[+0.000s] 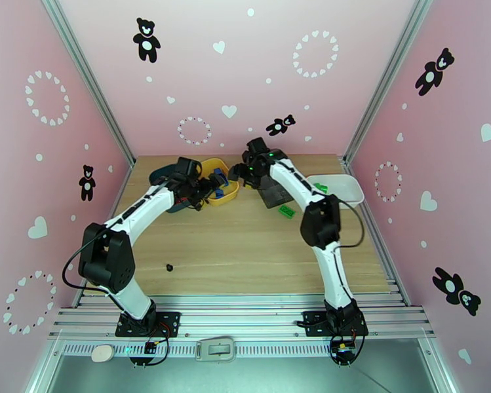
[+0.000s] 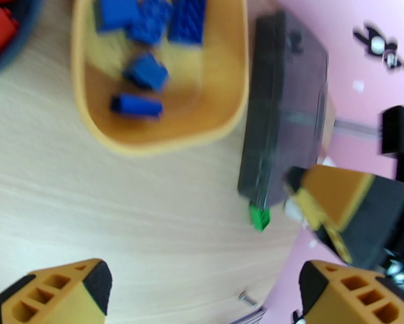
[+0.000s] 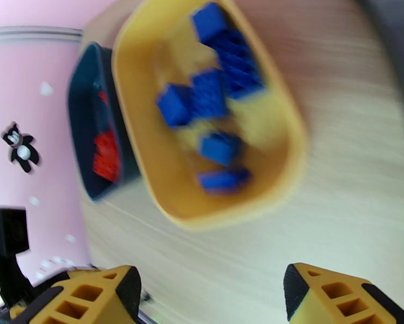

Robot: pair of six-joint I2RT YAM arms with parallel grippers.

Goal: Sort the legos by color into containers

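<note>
Both tools hang spread and empty: the left tool [image 2: 202,282], and the right tool [image 3: 212,284] above the yellow tray [image 3: 228,218] holding blue legos [image 3: 208,95]. Blue looks sorted. Next, the green lego [image 2: 259,217] on the desk [image 2: 121,211], just beside the grey tray [image 2: 285,103], needs carrying to the white tray [image 1: 350,188].

table [image 1: 245,247]: matt pale wood | yellow tray [image 2: 148,142]: smooth plastic | blue legos [image 2: 145,72]: studded plastic

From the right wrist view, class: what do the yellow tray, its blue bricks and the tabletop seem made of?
Yellow tray: likely moulded plastic, smooth, faint sheen; one-piece rounded rim.
Blue bricks: likely hard plastic; studded tops, even colour.
Tabletop: pale wood or wood-look laminate, matt; grain streaks, blur leaves it open.
</note>
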